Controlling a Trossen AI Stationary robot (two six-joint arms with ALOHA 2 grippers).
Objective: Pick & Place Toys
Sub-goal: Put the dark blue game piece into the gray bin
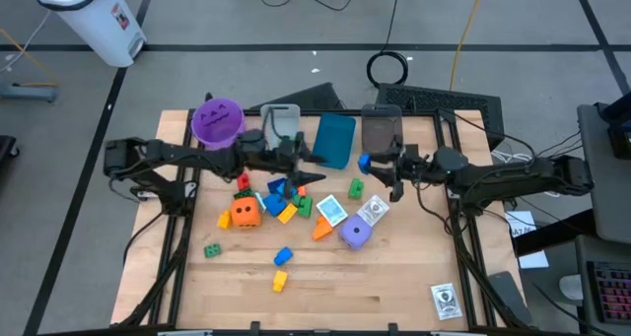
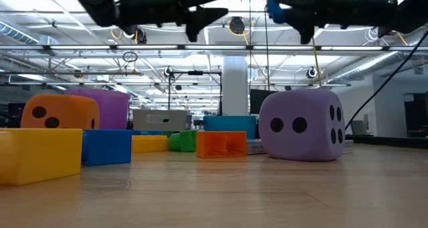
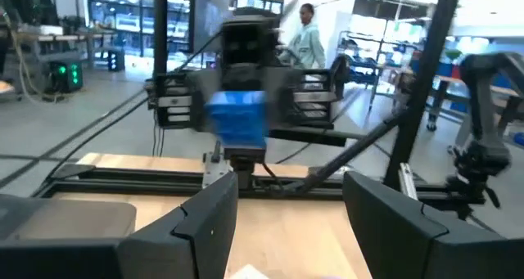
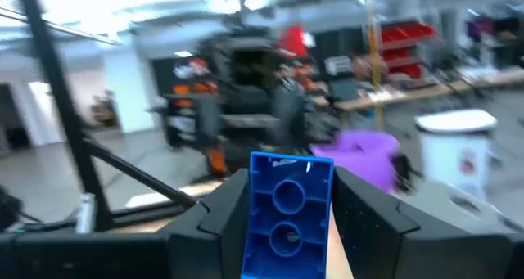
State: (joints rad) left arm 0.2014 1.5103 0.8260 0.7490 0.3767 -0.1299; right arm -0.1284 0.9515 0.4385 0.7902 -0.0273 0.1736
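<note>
**Right gripper carries a blue brick above the table; left gripper spread and empty**

High view: the right gripper (image 1: 380, 168) reaches in from the right over the back half of the table (image 1: 394, 287), pinching a small blue brick (image 1: 364, 163) just in front of the dark bin (image 1: 382, 129). The left gripper (image 1: 314, 179) points toward it from the left, its fingers spread with nothing between them. Along the back stand the purple cup (image 1: 217, 120), the grey bin (image 1: 281, 122) and the blue bin (image 1: 335, 139). The toys lie scattered mid-table: the orange die (image 1: 245, 213), the purple die (image 1: 355, 234), two printed cards (image 1: 331, 211), a green brick (image 1: 356, 188), and more bricks toward the front, among them a yellow brick (image 1: 280, 280).

Low view: both arms hang dark along the upper edge, and the blue brick (image 2: 273, 8) shows raised well off the table. The purple die (image 2: 302, 124) and orange die (image 2: 59, 111) rest on the wood with bricks lined between them.

Left wrist view: the two spread fingers (image 3: 209, 218) frame the other arm, which holds the blue brick (image 3: 238, 115). A person (image 3: 306, 35) stands in the room beyond.

Right wrist view: the blue brick (image 4: 289, 213) sits clamped between the fingers (image 4: 221, 209), its hollow underside facing the camera.
</note>
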